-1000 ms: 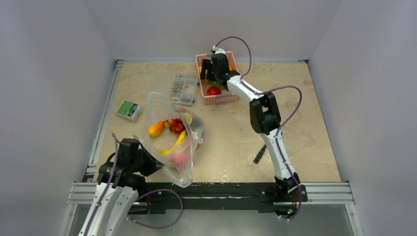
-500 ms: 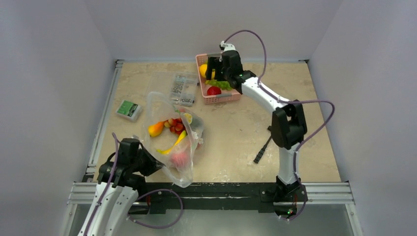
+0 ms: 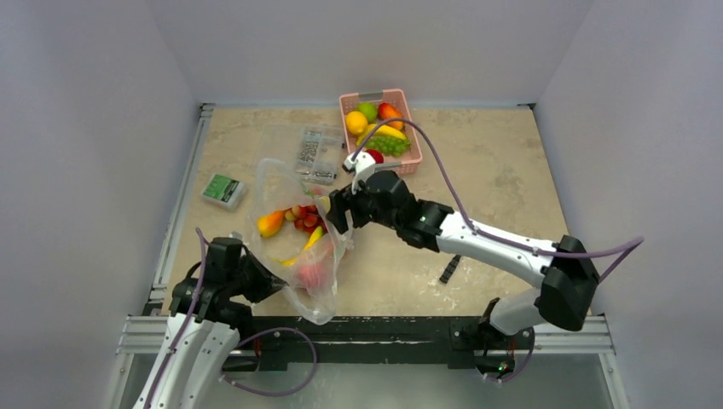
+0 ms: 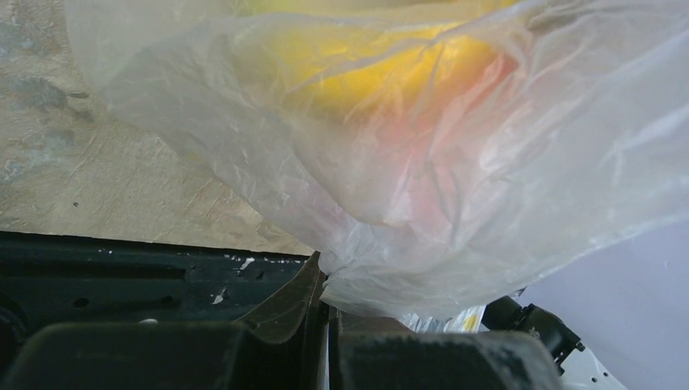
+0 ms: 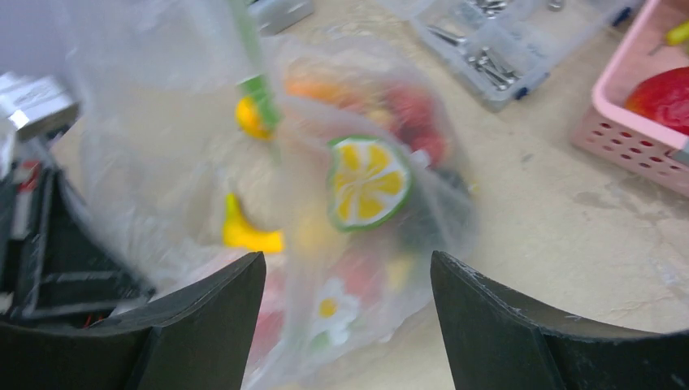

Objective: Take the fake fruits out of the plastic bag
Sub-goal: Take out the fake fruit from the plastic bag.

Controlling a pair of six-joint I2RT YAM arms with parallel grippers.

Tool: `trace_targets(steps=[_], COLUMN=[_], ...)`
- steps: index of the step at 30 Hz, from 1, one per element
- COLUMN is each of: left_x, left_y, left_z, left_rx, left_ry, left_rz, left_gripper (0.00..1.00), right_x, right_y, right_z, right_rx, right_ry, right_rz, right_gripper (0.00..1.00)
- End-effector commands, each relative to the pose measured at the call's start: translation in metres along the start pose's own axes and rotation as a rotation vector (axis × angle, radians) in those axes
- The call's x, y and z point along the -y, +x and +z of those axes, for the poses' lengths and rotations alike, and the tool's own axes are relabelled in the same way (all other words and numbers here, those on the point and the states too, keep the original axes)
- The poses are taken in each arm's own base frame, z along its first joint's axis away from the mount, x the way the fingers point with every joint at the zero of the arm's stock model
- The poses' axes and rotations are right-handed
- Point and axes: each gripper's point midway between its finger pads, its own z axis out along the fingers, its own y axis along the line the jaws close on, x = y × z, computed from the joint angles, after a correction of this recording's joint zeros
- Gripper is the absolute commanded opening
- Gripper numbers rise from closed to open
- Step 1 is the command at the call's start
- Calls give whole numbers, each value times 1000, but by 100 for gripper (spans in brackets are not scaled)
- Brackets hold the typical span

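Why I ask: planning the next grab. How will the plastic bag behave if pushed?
Probably floppy: the plastic bag is crinkled and sags where the left hand pinches it. Likely it folds rather than slides when pushed, since the fake fruits inside weigh it down.

The beige marbled desk (image 3: 486, 183) carries five things. A large clear crinkly plastic bag (image 3: 290, 247) with yellow-and-green prints lies under the right gripper (image 3: 335, 215) and reaches back to the left gripper (image 3: 258, 285), which pinches its near end. Just beyond the right gripper sits a flat clear plastic case of dark parts (image 3: 311, 152). Farther beyond it, to its right, stands a pink perforated plastic basket (image 3: 375, 95). A small green-and-white box (image 3: 223, 189) lies well to its left. A short black bar (image 3: 449, 269) lies to its right, nearer the bases.
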Motion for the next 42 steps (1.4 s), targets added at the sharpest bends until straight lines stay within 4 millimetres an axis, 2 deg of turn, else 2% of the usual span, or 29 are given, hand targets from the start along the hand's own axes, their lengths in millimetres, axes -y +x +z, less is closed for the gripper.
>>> trace_targets(steps=[1, 4, 7, 9, 13, 14, 16, 20, 23, 32, 39, 42], left_x=[8, 7, 6, 7, 8, 8, 7, 5, 5, 6, 7, 8], left_y=[-1, -1, -1, -1, 0, 0, 0, 1, 3, 1, 1, 1], left_z=[2, 4, 6, 7, 6, 5, 4, 0, 1, 0, 0, -1], left_rx=[-4, -4, -7, -10, -15, -13, -10, -6, -9, -4, -6, -4], left_ry=[38, 42, 37, 38, 42, 43, 42, 37, 42, 43, 45, 47], left_rz=[34, 35, 37, 35, 29, 27, 26, 25, 19, 19, 23, 24], left_gripper=[0, 0, 0, 0, 0, 0, 0, 0, 0, 0, 0, 0], right_x=[-43, -70, -100, -117, -126, -128, -124, -99, -93, -61, -45, -40], right_y=[-15, -7, 5, 18, 25, 20, 17, 32, 37, 40, 48, 50], right_z=[-39, -55, -55, -42, -4, 5, 23, 63, 79, 102, 114, 118], right_rx=[116, 120, 92, 51, 10, 15, 21, -66, -83, -100, -126, -139], right_ry=[-69, -135, -222, -247, -197, -179, -112, 87, 148, 345, 411, 413], right_rz=[-128, -160, -225, -283, -301, -304, -309, -382, -431, -573, -600, -597], right_gripper=[73, 70, 67, 63, 54, 53, 52, 48, 48, 51, 56, 61])
